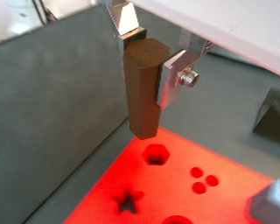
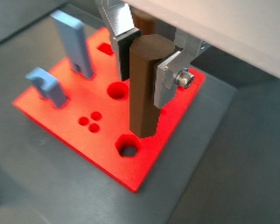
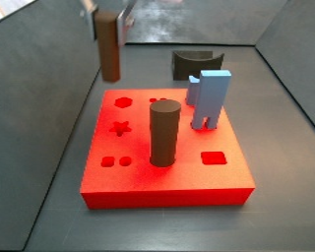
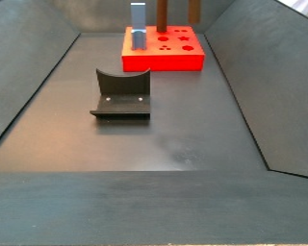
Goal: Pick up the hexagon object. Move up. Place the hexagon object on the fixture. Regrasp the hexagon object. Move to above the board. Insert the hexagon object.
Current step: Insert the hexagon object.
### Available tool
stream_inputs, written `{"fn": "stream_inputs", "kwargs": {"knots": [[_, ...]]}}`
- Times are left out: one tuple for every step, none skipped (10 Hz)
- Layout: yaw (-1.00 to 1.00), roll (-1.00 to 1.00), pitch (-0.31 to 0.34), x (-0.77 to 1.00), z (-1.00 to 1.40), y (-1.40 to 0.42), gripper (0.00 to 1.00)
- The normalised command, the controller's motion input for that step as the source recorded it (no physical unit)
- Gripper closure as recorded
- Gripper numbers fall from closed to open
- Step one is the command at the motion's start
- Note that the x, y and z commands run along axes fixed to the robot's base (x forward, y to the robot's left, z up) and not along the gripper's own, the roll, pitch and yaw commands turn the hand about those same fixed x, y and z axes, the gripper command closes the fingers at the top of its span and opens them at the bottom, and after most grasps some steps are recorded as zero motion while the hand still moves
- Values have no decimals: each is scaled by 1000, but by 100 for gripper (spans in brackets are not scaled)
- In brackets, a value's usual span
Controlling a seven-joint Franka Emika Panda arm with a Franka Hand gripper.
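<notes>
The hand (image 1: 146,54) hangs over the red board (image 2: 60,114), its two silver fingers (image 1: 175,77) closed on the upper part of the brown rod (image 1: 142,92). The rod stands upright in that grip with its lower end clear of the board. In both wrist views that end sits just above the six-sided hole (image 1: 156,153) near a corner of the board, and does not look to be inside it yet.

In a side view the rod (image 3: 109,47) hovers above the far left corner of the board (image 3: 167,187), with the hexagon hole (image 3: 123,100) below it. A star-shaped hole (image 3: 119,127) lies next along the board's left edge. Near the middle of the board's front edge a thick brown round peg (image 3: 164,135) stands upright in it. To the right of that a light-blue block (image 3: 209,101) stands on the board too. Beyond the board's far edge, well apart from it, the dark fixture (image 3: 193,63) rests on the grey surface (image 3: 285,148).
</notes>
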Motion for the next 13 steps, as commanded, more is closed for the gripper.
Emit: {"fn": "stream_inputs", "kwargs": {"knots": [[0, 23, 0, 0, -40, 0, 100], [-180, -333, -164, -80, -354, 146, 100], [-446, -409, -230, -154, -263, 91, 100], [-469, -414, -237, -183, -246, 46, 100], [0, 0, 0, 14, -129, -69, 100], [-263, -241, -190, 0, -271, 20, 100], [-483, -401, -251, 363, -177, 160, 100], [-420, -307, -191, 140, -160, 254, 100], [0, 0, -6, 0, -206, 0, 100], [0, -1, -74, 0, -437, 89, 100], [129, 0, -26, 274, -614, 157, 100], [0, 14, 43, 0, -9, 0, 100], [0, 0, 0, 0, -186, 0, 100]]}}
